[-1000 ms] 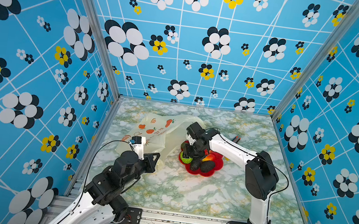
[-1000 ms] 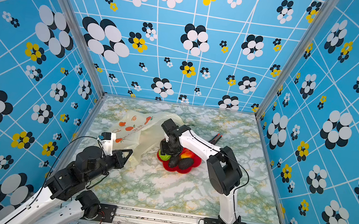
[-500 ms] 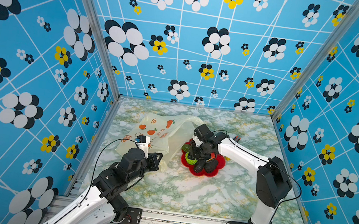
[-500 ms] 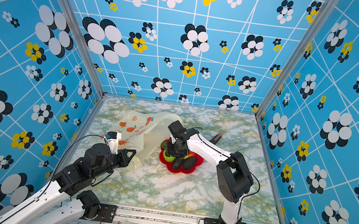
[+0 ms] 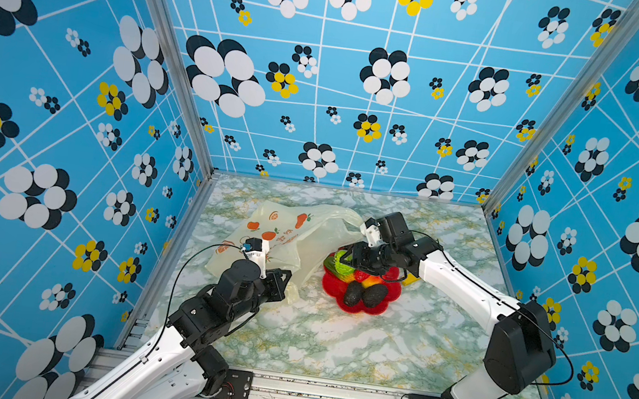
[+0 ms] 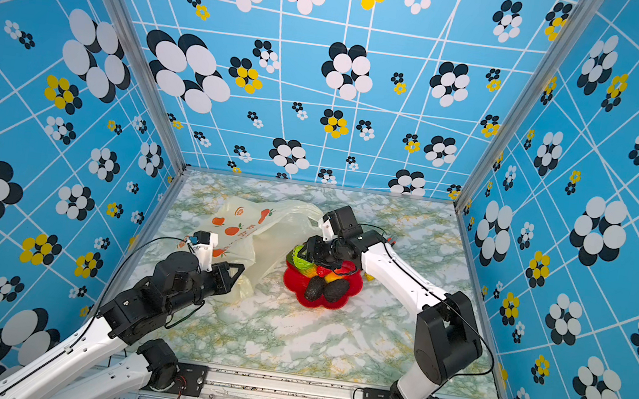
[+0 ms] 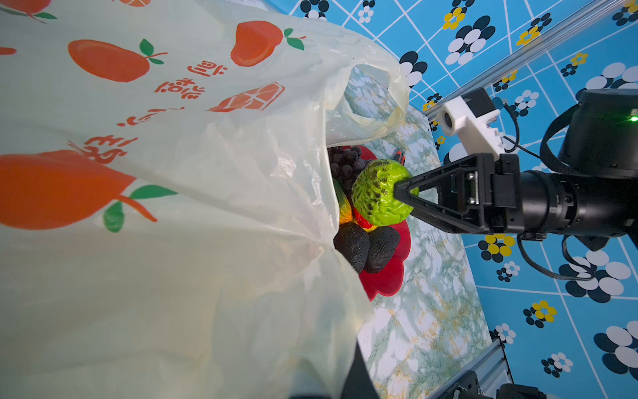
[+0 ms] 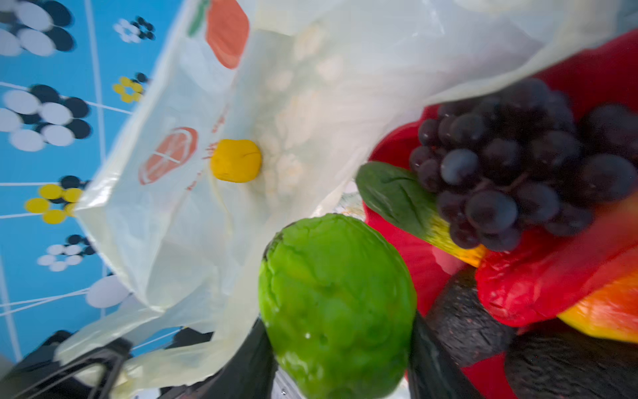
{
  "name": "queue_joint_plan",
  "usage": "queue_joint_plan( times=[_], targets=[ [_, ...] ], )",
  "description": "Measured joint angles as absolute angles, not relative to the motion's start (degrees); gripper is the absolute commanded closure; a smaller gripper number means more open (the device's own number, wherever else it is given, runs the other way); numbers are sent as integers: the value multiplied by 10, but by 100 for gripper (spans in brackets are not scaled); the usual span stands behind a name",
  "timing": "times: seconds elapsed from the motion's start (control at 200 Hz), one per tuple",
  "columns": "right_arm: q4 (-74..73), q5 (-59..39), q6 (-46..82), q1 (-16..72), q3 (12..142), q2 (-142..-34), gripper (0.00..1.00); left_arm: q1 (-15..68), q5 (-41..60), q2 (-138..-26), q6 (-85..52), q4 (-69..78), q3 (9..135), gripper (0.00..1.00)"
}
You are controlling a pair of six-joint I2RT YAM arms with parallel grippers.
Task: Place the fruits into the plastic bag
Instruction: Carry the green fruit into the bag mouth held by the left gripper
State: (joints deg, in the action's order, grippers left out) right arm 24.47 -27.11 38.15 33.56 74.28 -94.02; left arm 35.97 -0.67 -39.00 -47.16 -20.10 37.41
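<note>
- Done so far: maybe 1. A small yellow lump [image 8: 235,160] seems to lie inside the big crinkly cream-yellow plastic bag [image 5: 284,229] w/ orange fruit prints. Can't be sure it's a fruit.
- In hand now: the R claw [image 7: 400,197] pinches a bumpy bright green egg-shaped toy fruit [image 7: 378,195] btw its 2 black fingers, which sit partly apart around it.
- Where: the green fruit hangs over the bag-side edge of the red flower-shaped plate [image 5: 393,292]. It's just beside the bag's mouth, not in yet.
- The L claw [image 5: 285,284] is pressed tight on the bag's near edge & holds the mouth up.
- Left to do: a dark purple grape bunch [image 8: 511,165], 2 dark oval pieces [image 5: 353,294], a red-orange piece [image 8: 552,276] & a long green-to-yellow piece [image 8: 407,207] all sit on the plate. So most of the job is left, I think.
- Which way: the green fruit's long way runs straight out from the R claw. Its far end points at the bag's mouth.
- Bag: it lies on its side, prints up. Its open edge runs from the L claw back to the handle loop [image 5: 349,215] & faces the plate. The rest spreads off toward the left wall.
</note>
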Motion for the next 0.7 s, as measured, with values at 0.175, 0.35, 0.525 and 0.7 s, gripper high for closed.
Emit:
queue_joint_plan(
  times=[0.175, 0.35, 0.525, 0.7],
  targets=[
    [134, -349, 469, 336, 732, -949, 61, 361, -4, -404, -471, -196, 380, 100],
    [64, -385, 528, 337, 733, -995, 61, 361, 0, -420, -465, -187, 390, 100],
    [47, -398, 554, 349, 747, -1040, 61, 361, 6, -436, -456, -175, 397, 100],
    [31, -402, 569, 366, 756, -1065, 61, 361, 14, -448, -452, -164, 398, 100]
  ],
)
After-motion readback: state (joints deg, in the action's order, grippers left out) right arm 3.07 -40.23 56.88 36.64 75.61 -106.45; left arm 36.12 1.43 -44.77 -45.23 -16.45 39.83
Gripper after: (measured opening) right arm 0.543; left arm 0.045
